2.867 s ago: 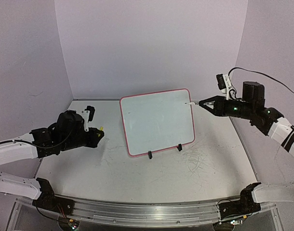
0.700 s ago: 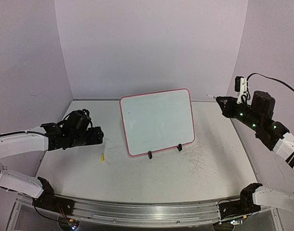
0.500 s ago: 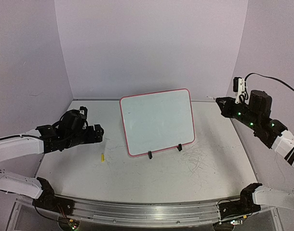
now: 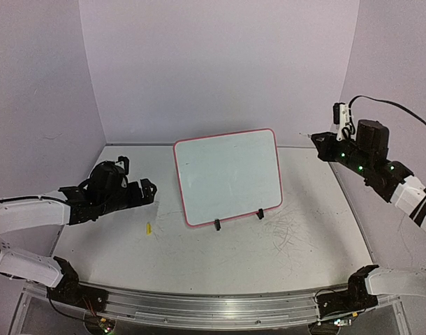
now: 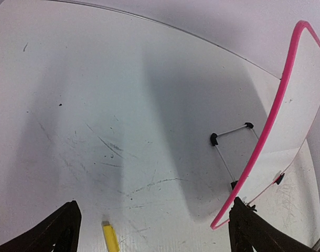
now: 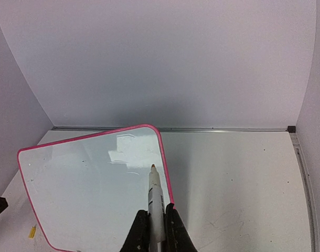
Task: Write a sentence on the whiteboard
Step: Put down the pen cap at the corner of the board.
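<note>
Nearest, a small yellow piece [image 4: 148, 228], probably the marker's cap, lies on the bench [image 4: 220, 279] just left of the whiteboard's lower left corner, free of any grip. Directly behind it, still left of the whiteboard [image 4: 227, 174], the left claw [image 4: 149, 188] hangs with its jaws spread as wide as they go and nothing between them. It had the yellow piece a few seconds ago and has only now let it drop. Its wrist view shows the piece on the bench between the two finger silhouettes.

The whiteboard stands tilted back on its black wire stand at mid-bench. No line of writing can be made out on its face in these views, so the sentence seems not to be there yet.

Farthest, beyond and to the right of the whiteboard's upper right corner, the right claw [image 6: 156, 231] is clamped on the marker [image 6: 154, 202]. The bare tip points toward that corner but is well apart from it, having drawn back from the board's edge. With cap dropped and tip withdrawn, the writing stroke appears not yet begun.
</note>
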You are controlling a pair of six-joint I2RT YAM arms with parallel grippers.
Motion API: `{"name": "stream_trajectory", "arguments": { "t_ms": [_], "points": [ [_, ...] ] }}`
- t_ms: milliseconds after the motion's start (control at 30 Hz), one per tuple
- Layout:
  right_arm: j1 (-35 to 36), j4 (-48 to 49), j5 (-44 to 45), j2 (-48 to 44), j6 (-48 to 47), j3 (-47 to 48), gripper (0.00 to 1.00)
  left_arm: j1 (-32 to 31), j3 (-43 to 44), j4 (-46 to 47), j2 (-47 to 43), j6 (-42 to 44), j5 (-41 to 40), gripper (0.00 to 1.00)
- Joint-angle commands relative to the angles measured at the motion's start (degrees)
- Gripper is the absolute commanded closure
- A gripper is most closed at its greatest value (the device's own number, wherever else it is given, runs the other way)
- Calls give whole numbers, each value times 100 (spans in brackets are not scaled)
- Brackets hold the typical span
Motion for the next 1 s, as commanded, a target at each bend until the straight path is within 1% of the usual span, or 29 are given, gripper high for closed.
{"name": "stream_trajectory", "arguments": {
  "t_ms": [0, 233, 300, 433, 500, 533, 600, 667, 733, 833, 967],
  "points": [
    [0, 83, -552, 39, -173, 188, 100, 170, 48, 1054, -29, -50, 661, 1],
    [9, 148, -1141, 63, -145, 127, 100, 356, -225, 1577, -102, 48, 1253, 1],
    [31, 155, -1267, 75, -154, 128, 100, 430, -345, 1883, -111, 7, 1597, 2],
    [104, 242, -1467, 103, -145, 87, 100, 499, -505, 2563, 48, -96, 1906, 2],
    [164, 286, -1526, 132, -134, 65, 100, 563, -582, 3040, 229, -112, 2235, 1],
    [203, 308, -1544, 145, -127, 57, 100, 618, -671, 3348, 342, -124, 2534, 1],
    [264, 371, -1570, 188, -104, 52, 100, 923, -922, 4283, 572, -271, 3178, 2],
    [307, 441, -1604, 234, -63, 84, 100, 1258, -1072, 4842, 845, -502, 3667, 2],
    [361, 505, -1628, 276, -47, 149, 100, 1402, -956, 4984, 1104, -512, 3990, 2],
    [447, 562, -1608, 373, -40, 234, 100, 1427, -662, 5012, 1455, -334, 4377, 3],
    [569, 563, -1557, 558, -10, 360, 100, 1428, -377, 5017, 1704, -156, 4610, 7]
  ]
}}
